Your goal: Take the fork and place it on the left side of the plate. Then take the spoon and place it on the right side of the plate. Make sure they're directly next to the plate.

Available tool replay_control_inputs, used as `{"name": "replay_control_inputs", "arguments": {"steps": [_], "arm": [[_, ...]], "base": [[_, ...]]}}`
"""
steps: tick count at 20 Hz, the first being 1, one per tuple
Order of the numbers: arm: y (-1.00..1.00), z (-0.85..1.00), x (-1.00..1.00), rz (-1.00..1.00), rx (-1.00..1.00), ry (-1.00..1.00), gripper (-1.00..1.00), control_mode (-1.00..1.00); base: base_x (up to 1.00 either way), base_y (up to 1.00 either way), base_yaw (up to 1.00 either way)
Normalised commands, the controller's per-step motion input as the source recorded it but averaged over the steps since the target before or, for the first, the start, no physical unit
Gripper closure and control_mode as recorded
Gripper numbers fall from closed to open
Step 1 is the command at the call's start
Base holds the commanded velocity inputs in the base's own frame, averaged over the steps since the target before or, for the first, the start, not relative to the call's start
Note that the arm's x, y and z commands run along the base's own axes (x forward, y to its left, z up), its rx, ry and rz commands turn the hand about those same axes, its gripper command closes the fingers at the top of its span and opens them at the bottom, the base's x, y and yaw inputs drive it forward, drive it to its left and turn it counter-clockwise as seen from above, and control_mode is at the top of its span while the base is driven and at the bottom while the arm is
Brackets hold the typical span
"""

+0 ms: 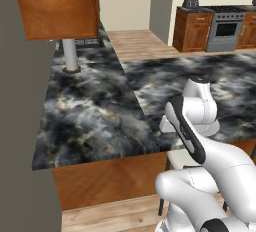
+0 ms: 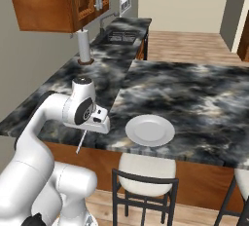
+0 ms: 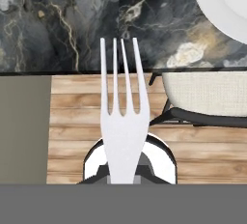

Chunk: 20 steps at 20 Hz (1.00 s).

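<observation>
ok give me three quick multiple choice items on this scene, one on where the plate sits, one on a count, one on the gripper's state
1. Where is the plate?
A. on the dark marble counter near its front edge, above a stool
B. in the sink
C. on the wooden floor

2. How many tines does the fork have?
A. two
B. three
C. four

3. What is the gripper doing?
A. standing open above the plate
B. shut on the fork
C. shut on a wooden spoon

Answers: 1 A, the right base view shows it by the counter's edge over the cushioned stool. 2 C, the hand view shows four tines. 3 B, the fork's handle runs down between the fingertips in the hand view.
</observation>
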Motion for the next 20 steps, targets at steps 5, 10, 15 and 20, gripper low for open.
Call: {"name": "replay_control_inputs", "arguments": {"steps": [5,10,15,20], "arm": [[0.00,0.00,-0.03,0.00,0.00,0.00,1.00,-1.00],[0.00,-0.13,0.59,-0.01,0.00,0.03,1.00,-1.00],[-0.22,-0.01,0.77,0.00,0.00,0.07,1.00,-1.00],[-0.35,-0.04,0.57,0.00,-0.03,0.10,1.00,-1.00]], "base": [[0.00,0.00,0.00],[0.00,0.00,0.00],[0.00,0.00,0.00],[0.00,0.00,0.00]]}}
